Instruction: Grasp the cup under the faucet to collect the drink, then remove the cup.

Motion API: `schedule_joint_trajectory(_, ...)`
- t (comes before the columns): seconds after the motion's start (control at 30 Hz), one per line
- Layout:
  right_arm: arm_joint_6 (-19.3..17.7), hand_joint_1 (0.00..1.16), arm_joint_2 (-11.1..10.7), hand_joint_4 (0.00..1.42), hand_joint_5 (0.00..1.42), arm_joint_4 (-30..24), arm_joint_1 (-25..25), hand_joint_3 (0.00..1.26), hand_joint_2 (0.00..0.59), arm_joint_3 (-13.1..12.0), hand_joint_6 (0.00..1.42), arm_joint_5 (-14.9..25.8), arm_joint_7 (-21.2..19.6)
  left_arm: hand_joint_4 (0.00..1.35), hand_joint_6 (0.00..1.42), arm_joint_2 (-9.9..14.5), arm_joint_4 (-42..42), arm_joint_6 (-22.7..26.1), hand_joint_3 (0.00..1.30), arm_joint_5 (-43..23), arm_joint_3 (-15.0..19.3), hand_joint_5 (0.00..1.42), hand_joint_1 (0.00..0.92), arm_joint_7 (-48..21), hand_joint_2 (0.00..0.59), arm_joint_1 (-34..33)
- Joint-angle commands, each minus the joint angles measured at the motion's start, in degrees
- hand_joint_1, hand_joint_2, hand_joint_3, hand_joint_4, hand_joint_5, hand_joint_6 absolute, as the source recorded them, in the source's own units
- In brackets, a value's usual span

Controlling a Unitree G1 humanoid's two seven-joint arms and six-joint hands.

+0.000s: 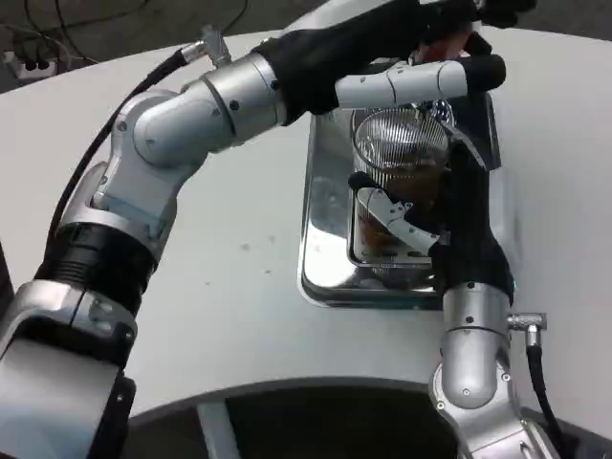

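A clear ribbed glass cup (400,167) with brown drink in its lower part stands over the shiny metal drip tray (325,229) of the dispenser. My right hand (435,215) reaches up from the bottom and wraps its fingers around the cup's side. My left arm stretches across from the left, and my left hand (426,53) rests up at the dispenser's tap, its fingers extended over the cup. The faucet itself is hidden behind that hand.
The white round table (239,287) spreads left of the tray. Its front edge curves near the bottom of the picture. Cables lie on the floor at the top left.
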Motion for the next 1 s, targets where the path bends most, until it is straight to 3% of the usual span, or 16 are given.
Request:
schedule_joint_trajectory(0.03,0.88,0.83,1.76,0.36,0.45,1.83,0.89,0.29,0.252,0.74,0.33,-0.68,-1.26,0.12,0.13,0.8,-1.78,-0.67,0.11,-1.48,1.81,0.22,0.0,0.74,0.079,1.58)
schedule_joint_trajectory(0.47,0.75,0.84,2.68,0.41,0.5,1.38,1.35,0.33,0.257,0.86,0.36,-1.35,-2.79,0.13,0.15,0.69,-7.78,-1.39,0.11,-4.49,5.45,0.25,0.0,1.19,0.079,2.16)
schedule_joint_trajectory(1.0,0.69,0.83,2.62,0.49,0.57,-0.4,2.48,0.39,0.266,0.72,0.43,-1.87,-4.26,0.17,0.18,1.06,-18.28,1.31,0.14,-8.34,7.1,0.29,0.0,-0.1,0.079,4.34)
